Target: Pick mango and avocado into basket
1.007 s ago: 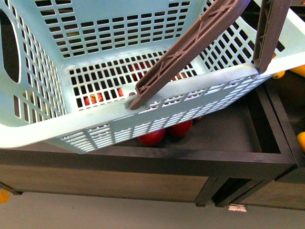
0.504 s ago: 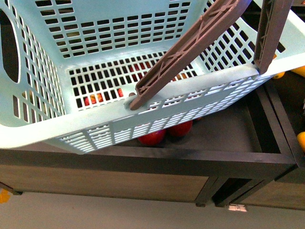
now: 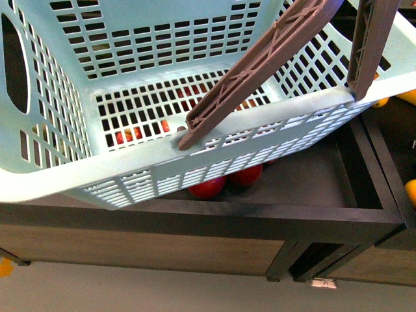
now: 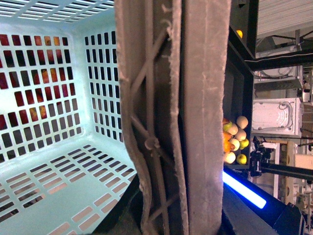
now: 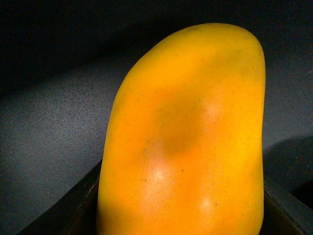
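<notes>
Right wrist view: mango (image 5: 183,142) tight between right fingers (image 5: 73,208), dull grey surface (image 5: 49,122) behind; left fingers out of sight.

One basket (image 3: 260,130), one mango (image 5: 186,137).

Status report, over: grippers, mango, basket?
Left gripper partly visible; basket handle fills its camera. Mango close before right wrist camera, grip unconfirmed. Basket empty, avocado unseen. Handles cross its opening.
</notes>
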Action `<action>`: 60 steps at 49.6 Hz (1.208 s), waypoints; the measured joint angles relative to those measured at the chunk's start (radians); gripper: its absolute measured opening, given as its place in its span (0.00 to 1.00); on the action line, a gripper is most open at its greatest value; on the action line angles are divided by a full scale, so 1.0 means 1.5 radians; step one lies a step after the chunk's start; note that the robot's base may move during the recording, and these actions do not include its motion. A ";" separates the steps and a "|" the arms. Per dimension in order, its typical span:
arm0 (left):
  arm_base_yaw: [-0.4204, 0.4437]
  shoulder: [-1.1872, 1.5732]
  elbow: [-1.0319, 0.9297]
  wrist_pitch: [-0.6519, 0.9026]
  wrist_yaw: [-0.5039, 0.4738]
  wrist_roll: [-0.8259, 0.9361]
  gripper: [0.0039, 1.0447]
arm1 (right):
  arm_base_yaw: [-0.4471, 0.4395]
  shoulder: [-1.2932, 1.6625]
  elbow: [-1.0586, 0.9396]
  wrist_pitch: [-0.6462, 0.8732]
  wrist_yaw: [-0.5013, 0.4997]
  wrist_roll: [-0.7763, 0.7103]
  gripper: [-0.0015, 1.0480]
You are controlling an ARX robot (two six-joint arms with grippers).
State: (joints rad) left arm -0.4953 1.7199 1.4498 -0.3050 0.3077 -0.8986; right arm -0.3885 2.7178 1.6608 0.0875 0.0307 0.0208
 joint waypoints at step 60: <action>0.000 0.000 0.000 0.000 -0.001 0.000 0.17 | 0.182 -0.768 -0.469 0.227 -0.237 -0.107 0.62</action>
State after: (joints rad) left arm -0.4953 1.7199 1.4498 -0.3050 0.3069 -0.8982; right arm -0.1150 1.5658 0.9573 0.4286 -0.3248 -0.1394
